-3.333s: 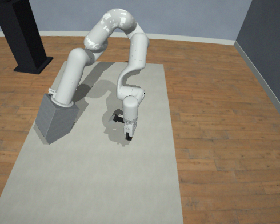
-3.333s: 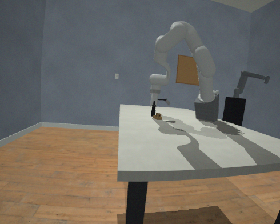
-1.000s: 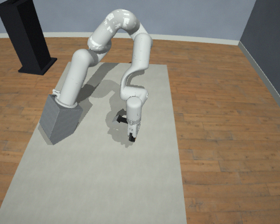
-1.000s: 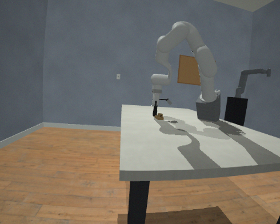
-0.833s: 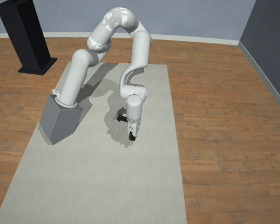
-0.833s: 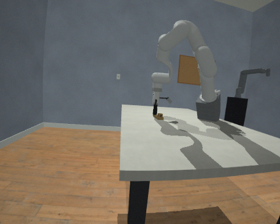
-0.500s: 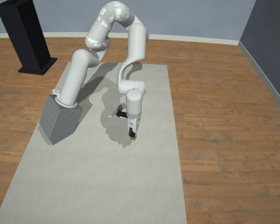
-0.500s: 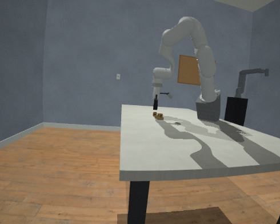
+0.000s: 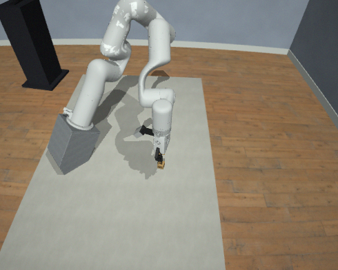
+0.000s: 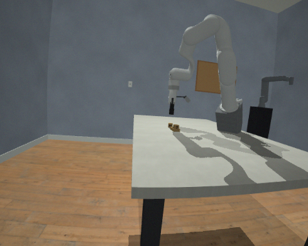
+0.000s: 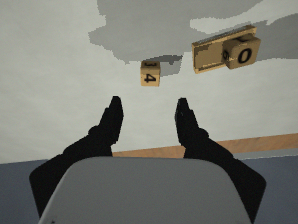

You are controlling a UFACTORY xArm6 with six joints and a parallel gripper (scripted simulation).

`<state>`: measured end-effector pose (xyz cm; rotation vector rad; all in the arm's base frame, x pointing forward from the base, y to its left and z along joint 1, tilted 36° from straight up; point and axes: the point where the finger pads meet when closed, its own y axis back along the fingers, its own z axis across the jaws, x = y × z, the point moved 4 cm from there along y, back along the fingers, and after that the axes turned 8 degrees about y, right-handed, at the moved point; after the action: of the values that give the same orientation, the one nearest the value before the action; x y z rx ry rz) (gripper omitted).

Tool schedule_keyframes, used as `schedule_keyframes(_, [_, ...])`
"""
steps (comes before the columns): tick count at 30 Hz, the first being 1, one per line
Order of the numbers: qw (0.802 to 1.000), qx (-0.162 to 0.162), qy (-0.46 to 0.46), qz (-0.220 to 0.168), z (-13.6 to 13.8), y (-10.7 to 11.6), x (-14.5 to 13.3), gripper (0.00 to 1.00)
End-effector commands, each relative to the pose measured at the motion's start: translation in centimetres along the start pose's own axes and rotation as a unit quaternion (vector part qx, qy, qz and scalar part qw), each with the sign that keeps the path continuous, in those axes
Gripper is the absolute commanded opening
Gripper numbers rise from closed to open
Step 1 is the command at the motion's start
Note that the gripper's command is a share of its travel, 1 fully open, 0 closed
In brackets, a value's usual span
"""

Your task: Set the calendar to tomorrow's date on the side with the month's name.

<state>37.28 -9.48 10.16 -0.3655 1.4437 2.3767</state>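
Note:
A wooden cube (image 11: pixel 150 74) (image 10: pixel 170 125) stands on the table outside the tray; in the wrist view a 4 lies sideways on one face and a partly readable digit shows on another. The wooden tray (image 11: pixel 209 56) (image 10: pixel 175 130) lies on the table with its left part bare. A second cube (image 11: pixel 244 53) (image 10: pixel 176 126) stands in the tray's right part, showing a 0 and part of a 6. My gripper (image 11: pixel 149 106) (image 10: pixel 171 113) is open and empty, above the loose cube. Any month name is not readable. In the top view the fingers partly hide the wooden pieces.
The pale table (image 9: pixel 127 220) (image 10: pixel 166 163) carries the arm's grey base block (image 9: pixel 73 148) (image 10: pixel 229 120). The arm's shadow falls across the table around the pieces. A table edge shows beyond the fingers in the wrist view. A dark pedestal (image 9: pixel 34 45) stands on the floor behind.

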Motion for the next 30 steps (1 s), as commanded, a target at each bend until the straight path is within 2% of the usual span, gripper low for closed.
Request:
schedule_keyframes(1, [1.0,0.0,0.0,-0.001,-0.01,0.19,-0.1,1.0])
schedule_keyframes(28, [1.0,0.001,-0.001,-0.001,0.02,-0.17,0.01,1.0])
schedule_keyframes(29, [1.0,0.001,-0.001,-0.001,0.02,-0.17,0.01,0.47])
schedule_keyframes(30, [1.0,0.001,-0.001,-0.001,0.02,-0.17,0.01,0.47])
